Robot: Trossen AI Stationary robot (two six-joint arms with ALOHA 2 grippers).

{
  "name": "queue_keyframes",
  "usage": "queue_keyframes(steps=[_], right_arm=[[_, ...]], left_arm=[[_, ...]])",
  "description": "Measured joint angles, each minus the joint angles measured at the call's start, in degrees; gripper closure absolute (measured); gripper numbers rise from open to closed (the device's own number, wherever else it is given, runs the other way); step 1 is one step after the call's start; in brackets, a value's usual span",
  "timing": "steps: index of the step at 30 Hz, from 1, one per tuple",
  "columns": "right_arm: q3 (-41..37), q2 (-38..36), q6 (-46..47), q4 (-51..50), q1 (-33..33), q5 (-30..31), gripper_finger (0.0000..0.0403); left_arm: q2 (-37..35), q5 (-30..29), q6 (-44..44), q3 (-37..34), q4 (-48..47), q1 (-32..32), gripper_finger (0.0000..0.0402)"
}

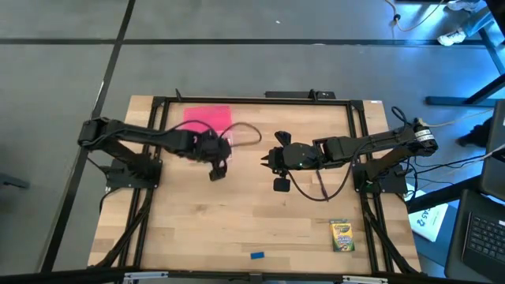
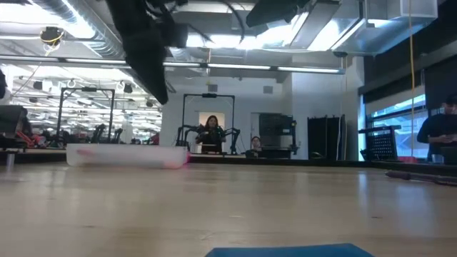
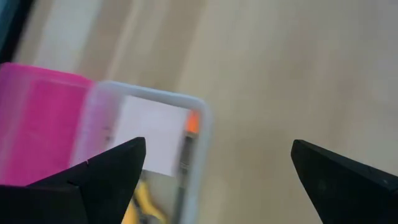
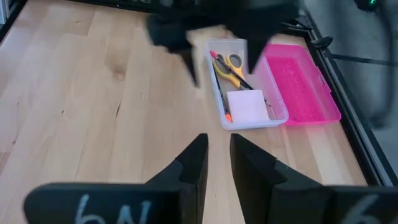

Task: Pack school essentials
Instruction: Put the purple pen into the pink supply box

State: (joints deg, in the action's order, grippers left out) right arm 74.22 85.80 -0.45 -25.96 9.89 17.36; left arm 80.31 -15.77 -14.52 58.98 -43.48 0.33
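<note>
Our left end effector [image 1: 217, 170] hangs spread and empty just above the clear box [image 4: 245, 93], which lies at 11 o'clock on the table [image 1: 237, 221] with scissors [image 4: 231, 65], pencils [image 4: 219, 87] and notepad [image 4: 247, 106] already inside, its pink lid [image 4: 298, 87] flat beside it. Our right end effector [image 1: 272, 162], near centre, is nearly pressed together and holds nothing. The crayons [image 1: 341, 235] at 5 o'clock remain. We judge the right arm should take the crayons next, gripping across the narrow sides.
</note>
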Motion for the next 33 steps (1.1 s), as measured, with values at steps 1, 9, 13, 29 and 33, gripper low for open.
queue_keyframes(steps=[1, 9, 13, 29, 33], right_arm=[[0.0, 0.0, 0.0, -0.01, -0.01, 0.0, 0.0331], [0.0, 0.0, 0.0, 0.01, -0.02, -0.01, 0.0331], [0.0, 0.0, 2.13, 0.5, 0.0, -1.06, 0.0331], [0.0, 0.0, 33.75, -17.95, 0.02, -8.58, 0.0331], [0.0, 0.0, 44.61, -28.77, 0.31, -8.36, 0.0331]], left_arm=[[-0.17, 0.0, -1.26, 0.0, -0.15, -1.73, 0.0004], [-0.79, -1.47, -11.74, 0.0, -0.28, -13.65, 0.0004], [-0.79, -7.1, -15.53, 0.0, -0.29, -18.4, 0.0004], [-0.79, -13.18, -21.45, 0.0, -0.57, -24.56, 0.0005], [-0.79, -13.71, -21.45, 0.0, -0.55, -24.47, 0.0005]])
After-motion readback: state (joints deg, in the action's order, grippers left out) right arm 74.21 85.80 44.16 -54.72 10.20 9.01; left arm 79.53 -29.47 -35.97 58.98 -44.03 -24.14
